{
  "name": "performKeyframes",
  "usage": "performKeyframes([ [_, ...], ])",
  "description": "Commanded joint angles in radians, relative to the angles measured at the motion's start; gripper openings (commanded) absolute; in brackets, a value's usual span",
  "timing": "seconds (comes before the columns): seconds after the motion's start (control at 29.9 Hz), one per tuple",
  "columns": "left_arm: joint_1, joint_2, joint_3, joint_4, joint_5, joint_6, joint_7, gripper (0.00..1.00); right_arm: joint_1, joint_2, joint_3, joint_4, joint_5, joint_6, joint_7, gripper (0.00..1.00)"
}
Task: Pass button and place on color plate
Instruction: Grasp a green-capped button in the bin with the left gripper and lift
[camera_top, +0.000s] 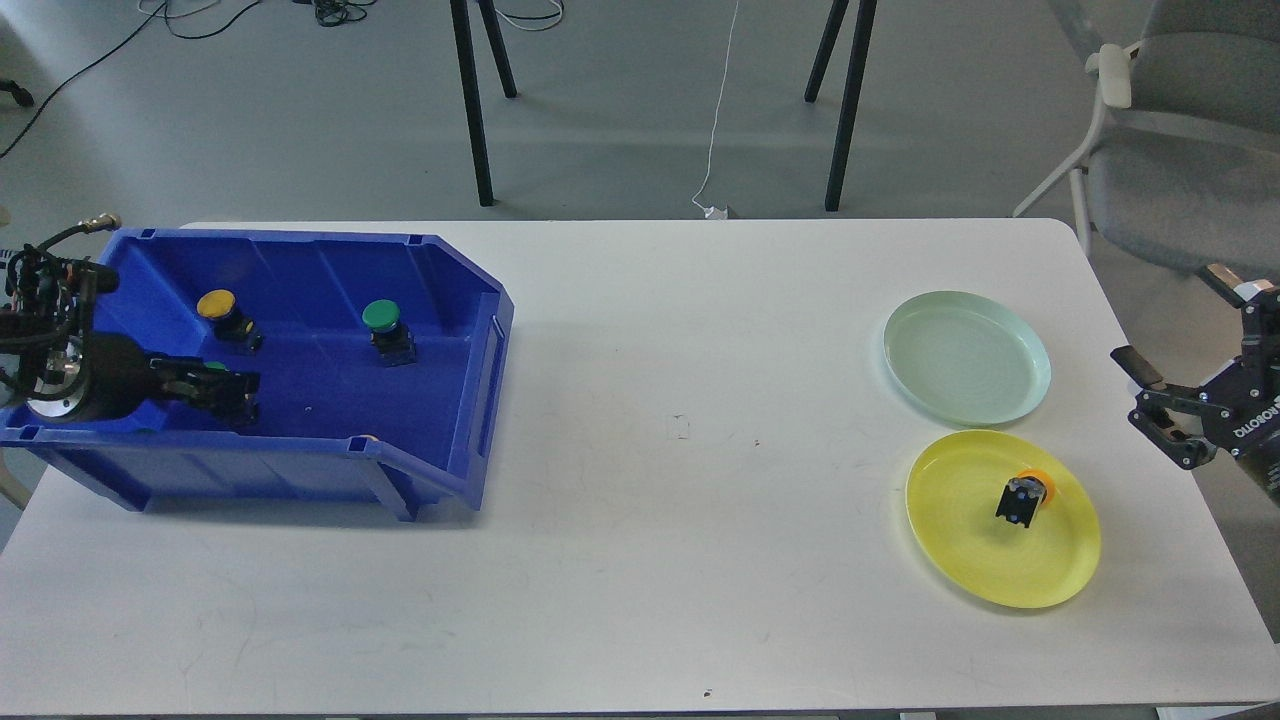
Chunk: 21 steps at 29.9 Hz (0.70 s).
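My left gripper (235, 392) sits low inside the blue bin (455, 300), fingers around something with a hint of green; too dark to tell whether they have closed on a button. If I lift now, it may slip or snag the bin wall. The green button (385, 330) and yellow button (225, 315) stand just beyond, easily knocked. My right gripper (1150, 395) waits spread apart beside the green plate (1030, 395); the yellow plate (940, 520) already carries an orange-capped button (1028, 496).
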Motion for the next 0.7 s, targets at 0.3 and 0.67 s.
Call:
performKeyframes([
  [0.3, 0.007, 0.003, -0.005, -0.003, -0.054, -0.005, 0.0, 0.1, 0.094, 0.01, -0.001, 0.044, 0.001, 0.001, 0.0, 0.99],
  [0.67, -0.131, 0.124, -0.048, -0.188, -0.5, -0.053, 0.0, 0.11, 0.255, 0.094, -0.052, 0.042, -0.013, 0.001, 0.0, 0.99],
])
